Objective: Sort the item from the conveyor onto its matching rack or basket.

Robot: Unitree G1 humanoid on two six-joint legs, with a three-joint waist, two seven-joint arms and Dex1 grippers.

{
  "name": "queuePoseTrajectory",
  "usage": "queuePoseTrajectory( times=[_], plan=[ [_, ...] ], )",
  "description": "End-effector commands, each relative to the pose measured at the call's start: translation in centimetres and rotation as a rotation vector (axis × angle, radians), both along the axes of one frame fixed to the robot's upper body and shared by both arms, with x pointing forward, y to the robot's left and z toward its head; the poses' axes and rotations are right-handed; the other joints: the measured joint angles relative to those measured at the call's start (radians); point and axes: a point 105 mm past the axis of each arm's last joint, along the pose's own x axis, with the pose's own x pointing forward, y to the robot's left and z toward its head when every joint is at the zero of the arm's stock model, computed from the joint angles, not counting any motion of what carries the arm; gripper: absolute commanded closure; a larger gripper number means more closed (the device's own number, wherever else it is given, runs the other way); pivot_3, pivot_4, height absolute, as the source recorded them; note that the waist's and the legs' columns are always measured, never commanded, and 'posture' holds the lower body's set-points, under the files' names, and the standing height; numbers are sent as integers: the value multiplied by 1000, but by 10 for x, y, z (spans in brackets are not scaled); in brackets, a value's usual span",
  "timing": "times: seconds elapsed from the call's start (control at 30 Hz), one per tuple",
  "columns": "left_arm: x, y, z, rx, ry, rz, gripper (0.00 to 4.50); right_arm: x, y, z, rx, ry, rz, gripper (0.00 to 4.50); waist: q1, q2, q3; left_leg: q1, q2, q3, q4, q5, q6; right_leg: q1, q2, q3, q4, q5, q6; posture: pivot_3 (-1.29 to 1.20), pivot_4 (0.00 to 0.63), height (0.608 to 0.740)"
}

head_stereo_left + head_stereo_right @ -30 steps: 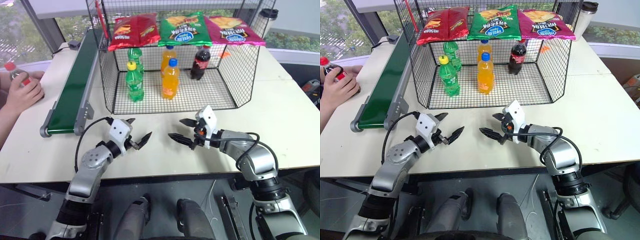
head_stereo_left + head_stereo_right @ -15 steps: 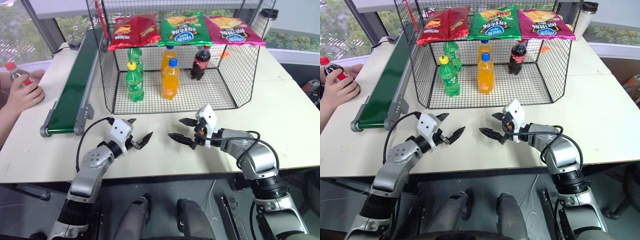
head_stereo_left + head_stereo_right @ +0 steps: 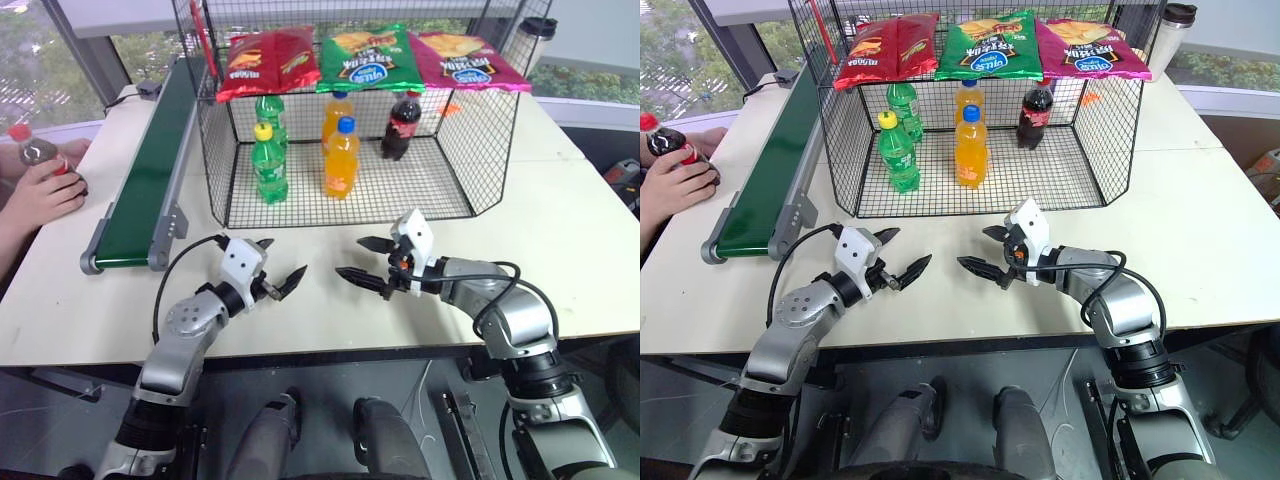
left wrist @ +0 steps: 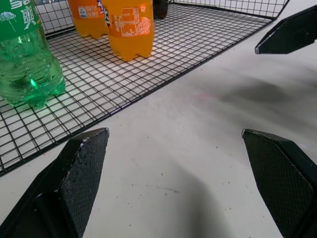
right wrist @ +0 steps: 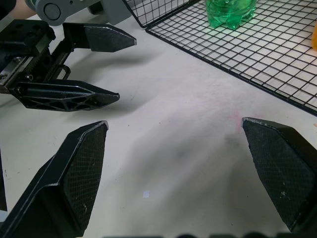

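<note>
Cola bottle [image 3: 664,143] (red cap, dark liquid) sits in a person's hand [image 3: 672,190] at the far left edge of the counter [image 3: 1200,230], beyond the near end of the conveyor [image 3: 765,195]. It is not on the belt. Well apart from both grippers, the conveyor's end lying between them.

Left gripper [image 3: 895,260] hovers over bare counter, fingers spread wide, nothing between them. Right gripper [image 3: 985,250] faces it, tips pointing toward each other, also spread wide and empty. Both hang just in front of the open side of the black wire cage [image 3: 1110,130].

Inside the cage: two green soda bottles [image 3: 898,152] at left, two orange soda bottles [image 3: 970,148] in the middle, one other cola bottle [image 3: 1035,115] at back right (all upright). On the mesh top lie three chip bags [image 3: 990,45]: red, green, magenta. A lidded cup [image 3: 1172,35] stands behind the cage, far right.
</note>
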Motion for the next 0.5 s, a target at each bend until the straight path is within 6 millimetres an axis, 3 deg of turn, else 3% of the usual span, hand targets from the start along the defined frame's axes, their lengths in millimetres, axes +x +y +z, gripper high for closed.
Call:
queuePoseTrajectory(
  times=[0.03,0.3,0.5],
  plan=[
    [2,-6,14,-11,-56,-15,0,-2,7,19,16,-68,37,43,0,0,0,0,0,0,0,0,0,0,0,0,0,0,0,0,150,738],
    [1,-10,14,-11,-56,-38,0,-5,6,21,8,-65,56,43,0,0,0,0,0,0,0,0,0,0,0,0,0,0,0,0,150,738],
    [1,-7,15,-1,-52,-44,0,-8,10,33,16,-101,94,43,0,0,0,0,0,0,0,0,0,0,0,0,0,0,0,0,150,738]
  ],
)
